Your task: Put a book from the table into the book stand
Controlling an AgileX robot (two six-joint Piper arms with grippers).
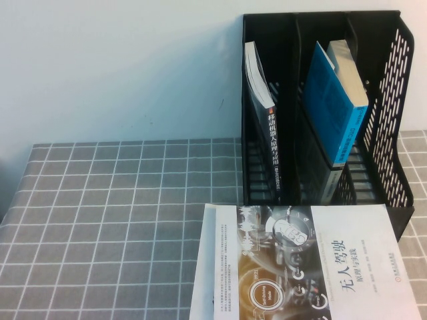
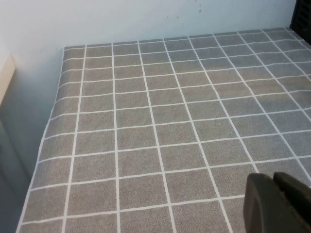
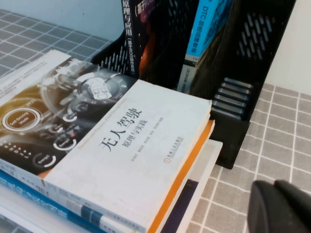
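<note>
The dark book (image 1: 269, 127) stands upright in the left compartment of the tall black book stand (image 1: 399, 100), spine with white text facing out. It also shows in the right wrist view (image 3: 141, 39), inside the stand (image 3: 252, 34). Neither gripper shows in the high view. My left gripper (image 2: 273, 178) is shut and empty over bare grid cloth of the table (image 2: 146, 121), far from the stand. My right gripper (image 3: 274, 187) is shut and empty above the cloth, beside the stand's front corner and a stack of books.
A thick blue book (image 1: 333, 100) leans in the stand's middle compartment; the right compartment holds nothing. A white-and-brown book (image 1: 300, 267) lies flat before the stand, topping a stack (image 3: 48, 201). The table's left half (image 1: 100, 220) is bare cloth. A white wall stands behind.
</note>
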